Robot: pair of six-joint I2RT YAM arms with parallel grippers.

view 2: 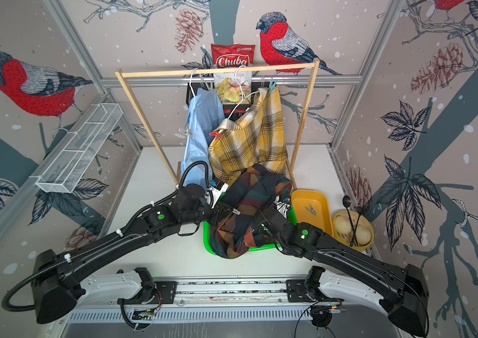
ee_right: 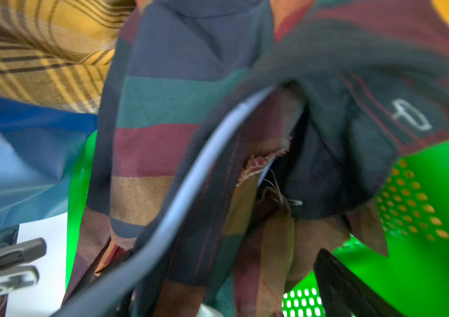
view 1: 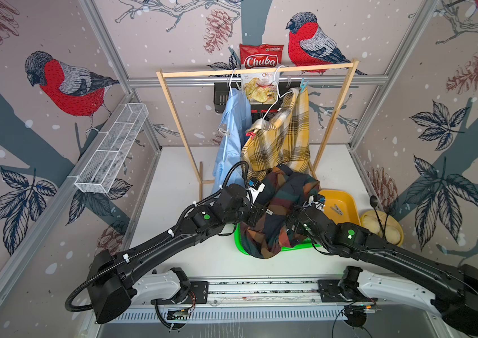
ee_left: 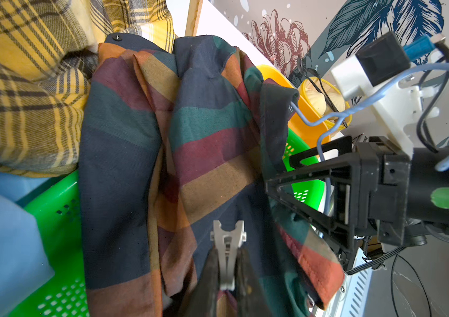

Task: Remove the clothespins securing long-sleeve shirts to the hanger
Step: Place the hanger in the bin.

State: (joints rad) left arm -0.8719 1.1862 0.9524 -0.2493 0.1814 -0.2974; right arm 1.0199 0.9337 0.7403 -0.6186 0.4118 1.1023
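Note:
The dark green-and-rust plaid shirt (view 1: 278, 210) (view 2: 249, 210) lies bunched over the green basket (view 1: 290, 248), between both arms. My left gripper (ee_left: 227, 248) is shut on a grey clothespin (ee_left: 228, 238) just above that shirt (ee_left: 141, 153). My right gripper (ee_left: 275, 173) stands open against the shirt's edge. Cloth and a pale hanger wire (ee_right: 204, 170) hang between its fingers (ee_right: 338, 285). On the rack hang the light blue shirt (view 1: 232, 131) and the yellow plaid shirt (view 1: 281, 137). They carry a clear clothespin (view 1: 223, 130), a red one (view 1: 250, 135) and a light blue one (view 1: 303, 85).
A wooden rack (view 1: 258, 71) stands at the back, with a chips bag (view 1: 261, 58) behind it. A yellow tray (view 1: 346, 199) right of the basket holds one clothespin (view 1: 336, 209). A yellow bowl (view 1: 384, 228) stands further right. A wire basket (view 1: 112, 149) hangs on the left wall.

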